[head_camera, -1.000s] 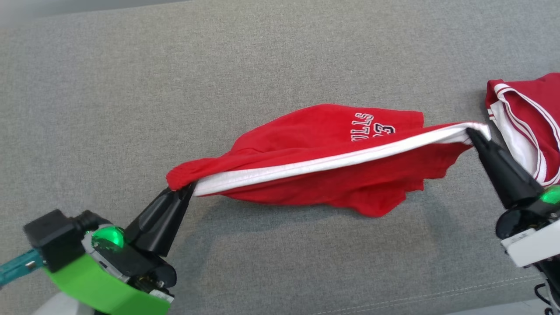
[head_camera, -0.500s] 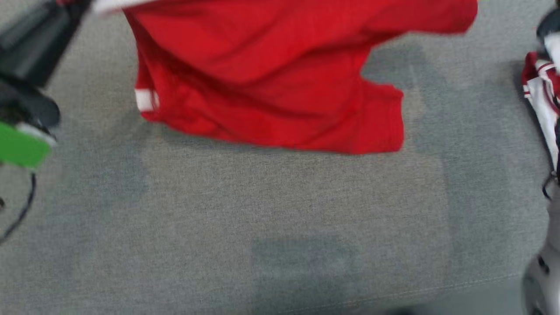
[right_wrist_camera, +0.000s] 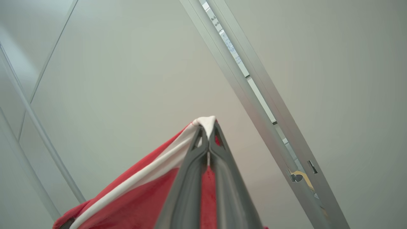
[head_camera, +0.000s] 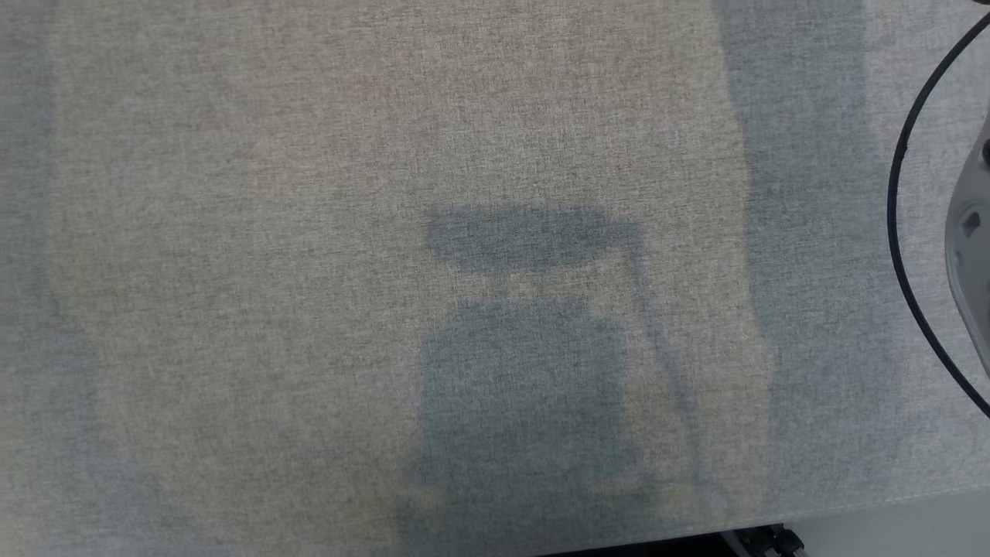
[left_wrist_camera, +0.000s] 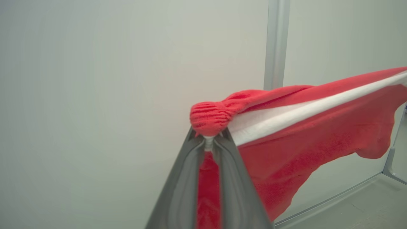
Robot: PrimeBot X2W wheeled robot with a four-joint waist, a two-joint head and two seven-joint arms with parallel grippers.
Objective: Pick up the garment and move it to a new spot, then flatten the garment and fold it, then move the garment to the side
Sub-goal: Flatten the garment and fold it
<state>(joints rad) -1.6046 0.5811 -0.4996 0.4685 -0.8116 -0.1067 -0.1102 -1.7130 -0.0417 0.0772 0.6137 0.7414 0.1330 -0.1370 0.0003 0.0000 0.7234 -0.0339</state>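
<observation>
Head view: looks straight down on a grey woven surface (head_camera: 232, 271), flat and unwrinkled. Shows a dark shadow (head_camera: 526, 371) at the middle, rounded below with a flatter bar above it, plus paler grey bands down the left and the right. At the far right, catches a black cable (head_camera: 897, 232) curving in an arc beside a pale casing (head_camera: 971, 232). Along the near right edge, ends in a strip of light floor (head_camera: 889, 534).

Left wrist view: looks along the left gripper (left_wrist_camera: 209, 140), fingers pressed together and clamped on the garment (left_wrist_camera: 302, 143) at its gathered red end, bunched just past the tips. Carries the red cloth off to the right, up in the air, with a white band along the upper edge and loose folds hanging below. Behind, takes in a plain pale wall (left_wrist_camera: 95, 95), an upright metal post (left_wrist_camera: 276, 44), and low at the right a rail (left_wrist_camera: 330, 198) along the foot of the wall.

Right wrist view: looks along the right gripper (right_wrist_camera: 208, 132), fingers shut tight and pinching a white corner of the garment, with red cloth and its white band falling away to the left. Beyond, faces pale panels (right_wrist_camera: 127, 63), crossed by a slanting aluminium profile (right_wrist_camera: 254, 89) with a slot along it and a small fitting (right_wrist_camera: 297, 176) lower down.
</observation>
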